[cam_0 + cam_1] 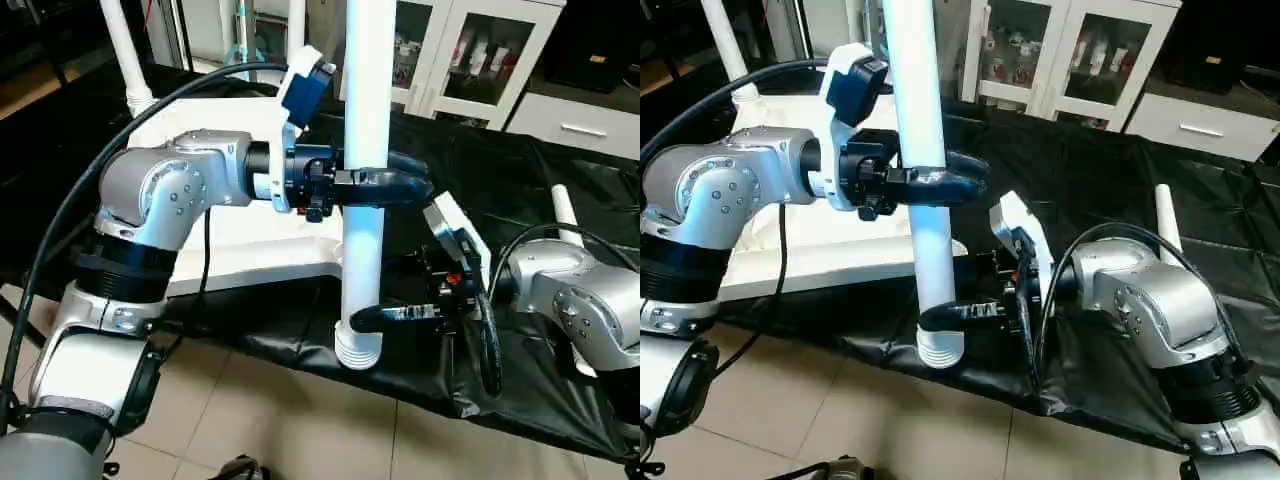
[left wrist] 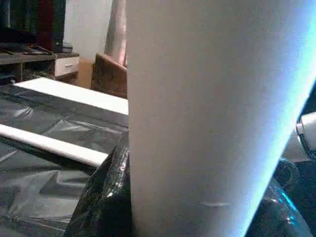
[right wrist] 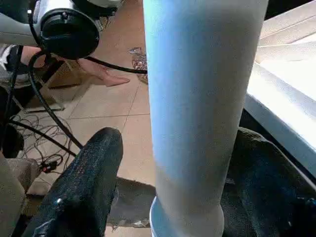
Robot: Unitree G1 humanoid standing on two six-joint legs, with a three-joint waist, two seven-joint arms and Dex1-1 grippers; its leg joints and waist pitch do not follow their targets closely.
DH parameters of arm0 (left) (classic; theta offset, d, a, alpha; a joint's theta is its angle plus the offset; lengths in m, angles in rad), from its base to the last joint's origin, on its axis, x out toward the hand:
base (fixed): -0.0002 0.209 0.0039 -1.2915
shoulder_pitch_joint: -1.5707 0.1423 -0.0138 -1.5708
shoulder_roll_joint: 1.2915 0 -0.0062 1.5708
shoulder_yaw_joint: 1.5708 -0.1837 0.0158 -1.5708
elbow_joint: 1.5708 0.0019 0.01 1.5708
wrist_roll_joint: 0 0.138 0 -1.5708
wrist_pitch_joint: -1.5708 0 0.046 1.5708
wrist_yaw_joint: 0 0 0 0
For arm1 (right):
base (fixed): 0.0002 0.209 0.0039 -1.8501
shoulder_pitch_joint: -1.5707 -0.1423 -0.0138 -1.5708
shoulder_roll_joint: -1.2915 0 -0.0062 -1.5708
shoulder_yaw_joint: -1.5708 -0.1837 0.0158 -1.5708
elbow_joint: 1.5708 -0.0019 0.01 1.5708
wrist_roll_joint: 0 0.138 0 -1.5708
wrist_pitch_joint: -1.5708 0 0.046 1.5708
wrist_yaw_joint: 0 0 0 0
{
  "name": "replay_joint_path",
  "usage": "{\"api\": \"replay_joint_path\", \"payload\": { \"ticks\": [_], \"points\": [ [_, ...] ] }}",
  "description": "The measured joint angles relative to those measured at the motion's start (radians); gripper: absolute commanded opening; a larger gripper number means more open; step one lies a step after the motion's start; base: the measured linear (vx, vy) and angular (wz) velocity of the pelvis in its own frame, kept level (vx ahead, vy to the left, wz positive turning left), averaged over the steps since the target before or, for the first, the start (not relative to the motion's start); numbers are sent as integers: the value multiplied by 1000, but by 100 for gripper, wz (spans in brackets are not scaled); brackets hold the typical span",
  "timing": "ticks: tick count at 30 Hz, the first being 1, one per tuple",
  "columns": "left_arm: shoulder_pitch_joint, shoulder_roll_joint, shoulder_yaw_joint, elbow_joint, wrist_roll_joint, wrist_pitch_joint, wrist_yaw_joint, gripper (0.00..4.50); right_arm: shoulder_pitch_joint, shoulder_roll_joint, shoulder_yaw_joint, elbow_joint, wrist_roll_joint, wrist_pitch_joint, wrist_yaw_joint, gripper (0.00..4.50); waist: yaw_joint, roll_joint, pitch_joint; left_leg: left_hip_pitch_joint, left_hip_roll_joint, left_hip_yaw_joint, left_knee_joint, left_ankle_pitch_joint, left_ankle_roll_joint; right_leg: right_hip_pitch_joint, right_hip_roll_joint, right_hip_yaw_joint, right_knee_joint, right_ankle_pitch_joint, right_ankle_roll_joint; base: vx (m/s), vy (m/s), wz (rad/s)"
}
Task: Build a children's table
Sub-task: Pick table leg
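A black cloth (image 1: 560, 200) covers the long work table, and on it, toward ten o'clock from my hands, lies the white square tabletop (image 1: 250, 250), pale and flat, its near edge running along the cloth's front. One leg (image 1: 125, 50) already stands in the tabletop's far corner socket at eleven o'clock, tilted slightly. Another spare leg (image 1: 1167, 225) lies on the cloth at two o'clock, beyond my right arm.

At centre I hold the held leg (image 1: 365, 180) upright, a long, smooth white tube that runs out past the top of my view. Its lower end carries ridged threads and hangs off the cloth's front edge, above the tiled floor (image 1: 260, 410). It is apart from the tabletop, just to the right of its near corner.

My left gripper (image 1: 385, 187) is clamped round the held leg at mid-height, black fingers wrapped on both sides of the tube. My right gripper (image 1: 385, 318) sits lower, at six o'clock from the left one, just above the threads; one finger (image 3: 84, 187) shows on one side of the tube and the other on the opposite side, with a gap on at least one side, so I cannot tell whether this hand is gripping or merely framing the tube.
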Motion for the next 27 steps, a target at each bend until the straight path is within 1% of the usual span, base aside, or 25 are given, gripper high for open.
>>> {"api": "replay_joint_path", "payload": {
  "ticks": [2,4,7,8,9,11,12,13,15,16,17,22,23,24,25,27],
  "points": [
    [0,-2,-1,0,0,0,-6,174,0,-2,3,0,-3,-2,0,306,0,0,0,0,0,0,0,0,0,0,0,0,0,0,0,0,0,0],
    [0,-5,-3,0,0,0,-6,174,0,-2,5,0,-8,-5,1,274,0,0,0,0,0,0,1,0,0,0,0,0,0,0,0,0,0,0],
    [0,-16,-1,1,-2,1,-4,174,0,-1,12,4,-19,-9,1,257,0,0,0,0,0,0,1,0,0,0,0,0,1,0,0,0,0,0],
    [0,-19,0,2,-3,2,-4,174,0,2,14,8,-20,-10,1,245,0,0,0,0,0,0,1,0,0,0,0,0,1,0,0,0,0,0],
    [0,-22,3,2,-4,2,-3,174,0,6,16,10,-22,-10,0,245,-1,0,0,0,0,0,1,0,0,0,0,0,1,0,0,0,0,0],
    [0,-29,10,4,-13,2,1,174,0,12,24,11,-32,-12,0,225,-1,0,0,0,0,0,1,0,0,0,0,0,1,0,0,0,0,0],
    [0,-30,13,5,-15,2,2,174,0,15,25,11,-37,-14,-2,252,-1,0,0,0,0,0,1,0,0,0,0,0,1,0,0,0,0,0],
    [0,-30,14,6,-16,2,2,174,0,18,27,12,-38,-18,-3,265,-1,0,0,0,0,0,1,0,0,0,0,0,1,0,0,0,0,0],
    [0,-30,20,6,-16,1,4,174,0,27,35,13,-39,-21,-5,268,-1,0,0,0,0,0,2,0,0,0,0,0,2,0,0,0,0,0],
    [0,-30,22,6,-16,1,3,174,0,31,36,14,-41,-22,-5,280,-1,0,0,0,0,0,2,0,0,0,0,0,2,0,0,0,0,0],
    [0,-30,22,6,-16,1,2,174,0,34,37,17,-42,-24,-5,308,0,0,0,0,0,0,2,0,0,0,0,0,2,0,0,0,0,0],
    [0,-22,22,5,-16,1,-11,174,0,35,37,21,-53,-27,-4,313,0,0,0,0,0,0,2,0,0,0,0,0,2,0,0,0,0,0],
    [0,-22,22,5,-16,1,-13,174,0,35,37,21,-53,-27,-3,297,0,0,0,0,0,0,2,0,0,0,0,0,2,0,0,0,0,0],
    [0,-22,22,5,-16,1,-14,174,0,35,37,21,-52,-27,-2,297,0,0,0,0,0,0,2,0,0,0,0,0,2,0,0,0,0,0],
    [0,-21,22,5,-16,0,-16,174,0,35,37,21,-52,-27,-1,279,0,0,0,0,0,0,2,0,0,0,0,0,2,0,0,0,0,0],
    [0,-21,22,5,-15,0,-18,174,0,35,37,21,-52,-27,0,275,0,0,0,0,0,0,2,0,0,0,0,0,2,0,0,0,0,0]
  ]
}}
